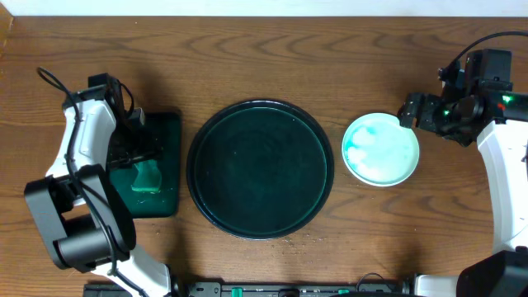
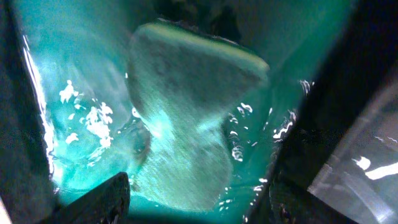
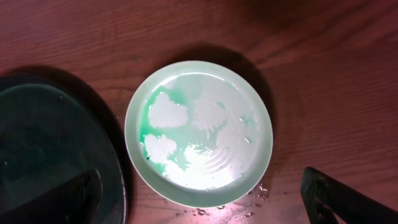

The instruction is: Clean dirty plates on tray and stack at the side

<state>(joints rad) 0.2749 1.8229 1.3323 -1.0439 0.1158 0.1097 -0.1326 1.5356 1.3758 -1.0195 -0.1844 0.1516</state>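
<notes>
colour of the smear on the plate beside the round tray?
Green, thin and patchy across the small round pale-mint plate. Best in the right wrist view.

Left arm (image 1: 82, 140): is wearing a glossy white moulded shell over its long link and is carrying bulky matt black cylindrical joint housings (image 1: 78, 227). A thin black cable (image 1: 49, 82) is looping off its far end.

Right arm (image 1: 505, 177): is wearing the same white shell. Its black wrist block (image 1: 462, 103) is glowing with small green lights (image 1: 505, 101).

Left gripper (image 2: 198, 199) and right gripper (image 3: 202, 199): are showing flat, dark, tapering fingers (image 3: 348, 202).
</notes>
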